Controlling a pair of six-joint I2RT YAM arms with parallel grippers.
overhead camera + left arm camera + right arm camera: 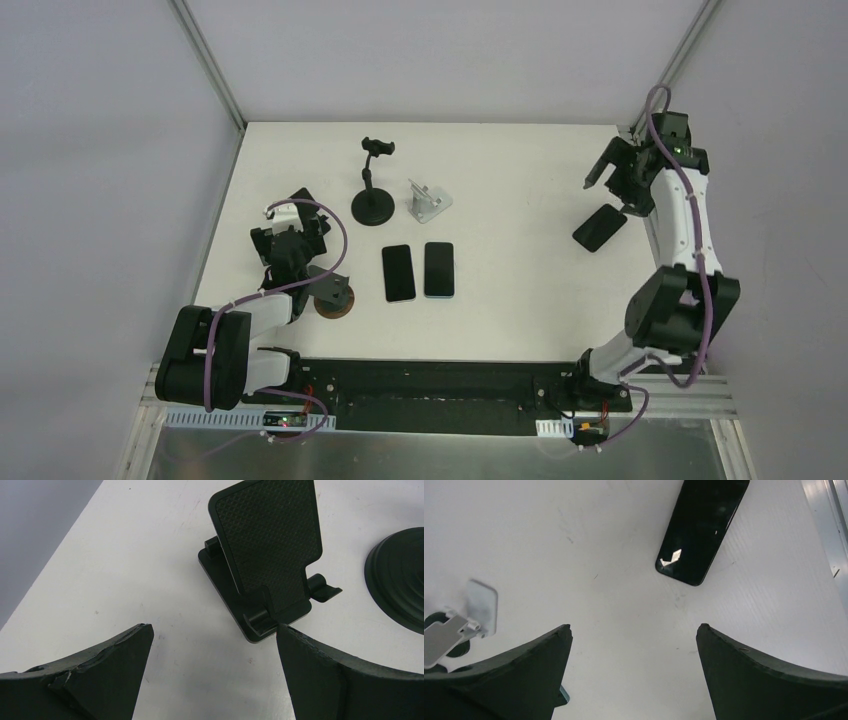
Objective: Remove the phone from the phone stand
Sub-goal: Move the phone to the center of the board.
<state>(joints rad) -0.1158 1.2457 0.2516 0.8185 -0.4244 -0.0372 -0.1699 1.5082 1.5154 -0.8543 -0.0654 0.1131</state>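
On your left side: left gripper (212, 630), fingers spread, empty, tilted over black phone stand (270, 545). Far right: right arm (685, 225) stretched out, right gripper (634, 630) likewise spread above flat-lying phone (701, 530).

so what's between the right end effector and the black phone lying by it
Nothing: only bare white table separates the open right end effector from the black phone, which lies flat. The right wrist view shows it best.
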